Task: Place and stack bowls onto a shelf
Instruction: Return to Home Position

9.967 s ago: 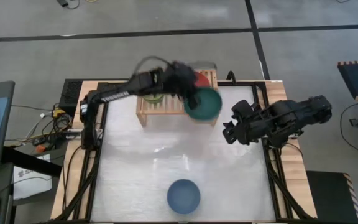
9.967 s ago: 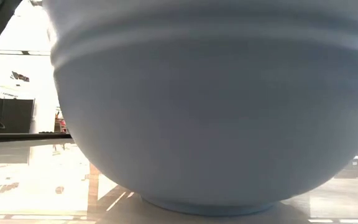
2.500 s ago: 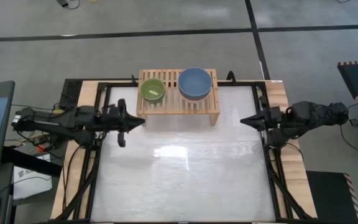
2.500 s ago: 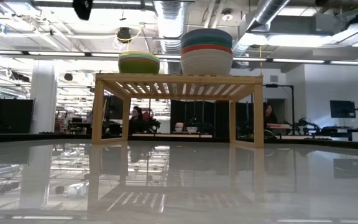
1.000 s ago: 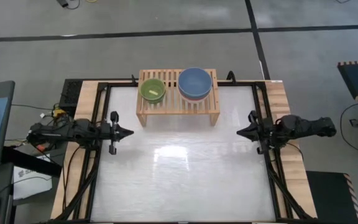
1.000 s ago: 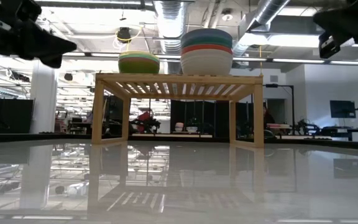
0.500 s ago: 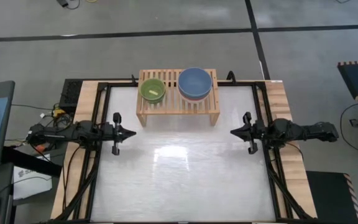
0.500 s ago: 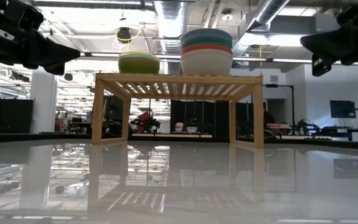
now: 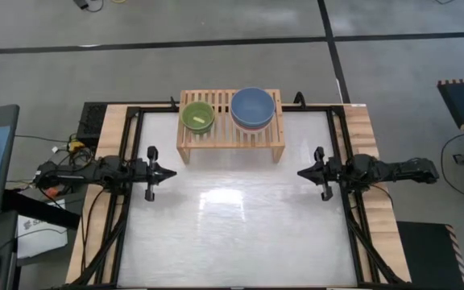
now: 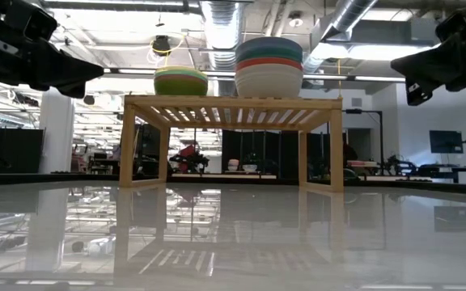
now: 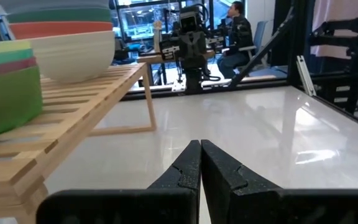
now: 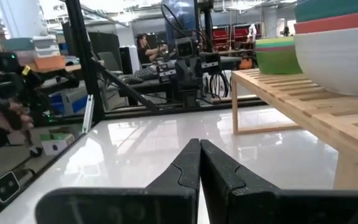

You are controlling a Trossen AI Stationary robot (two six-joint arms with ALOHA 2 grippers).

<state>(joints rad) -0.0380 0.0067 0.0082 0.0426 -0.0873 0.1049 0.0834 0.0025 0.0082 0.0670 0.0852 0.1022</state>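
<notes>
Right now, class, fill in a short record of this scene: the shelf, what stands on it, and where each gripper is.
shelf: light-wood rack at the far edge of the table, near the middle
small stack: nested small bowls on the shelf, toward the left arm's side
large stack: beside it, toward the right arm's side; slate blue on top, cream white at the bottom
left gripper: shut, holding nothing, by the table's left edge, pointing inward
right gripper: shut, holding nothing, by the table's right edge, pointing inward
</notes>
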